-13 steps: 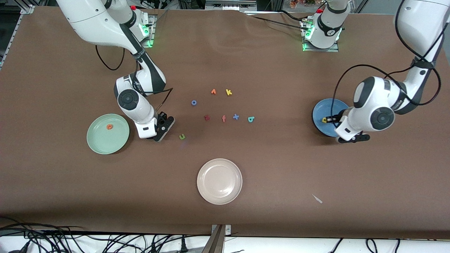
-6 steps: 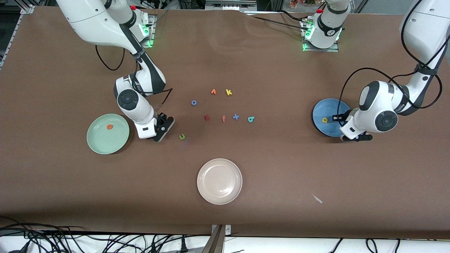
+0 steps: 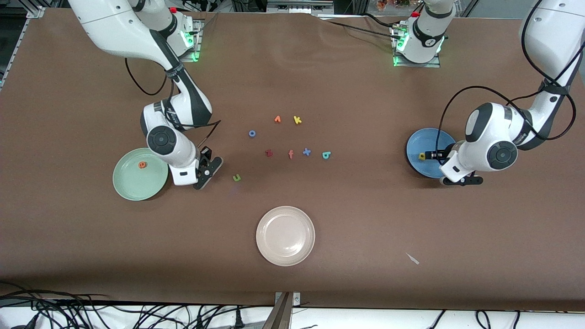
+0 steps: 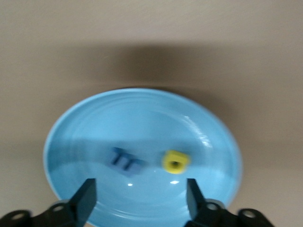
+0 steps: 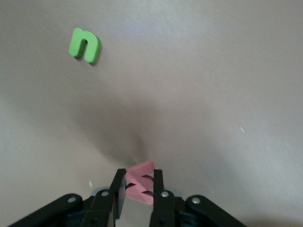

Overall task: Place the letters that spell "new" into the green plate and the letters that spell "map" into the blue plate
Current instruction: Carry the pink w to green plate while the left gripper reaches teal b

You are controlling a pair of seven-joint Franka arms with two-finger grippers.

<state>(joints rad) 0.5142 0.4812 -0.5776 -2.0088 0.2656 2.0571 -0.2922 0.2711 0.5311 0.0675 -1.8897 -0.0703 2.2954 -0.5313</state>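
The right pincer point(image 5: 138, 187), just beside the green plate point(image 3: 130, 187), clenches the salmon-red "w" point(image 5: 140, 188). One orange "e" point(image 3: 142, 165) lies in that plate; the olive-green "n" point(image 3: 236, 177) rests on the surface nearby. The left pincer point(image 4: 139, 196) hangs released over the blue plate point(image 4: 94, 123), two letters under it: blue "m" point(image 4: 125, 161), yellow "a" point(image 4: 175, 162).

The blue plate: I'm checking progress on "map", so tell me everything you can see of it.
The blue plate is round, glossy medium blue with a shallow rim, lying flat on the brown table toward the left arm's end. Inside lie a yellow "a" and a blue "m", apart from each other. The left gripper hovers open over it, touching neither letter.
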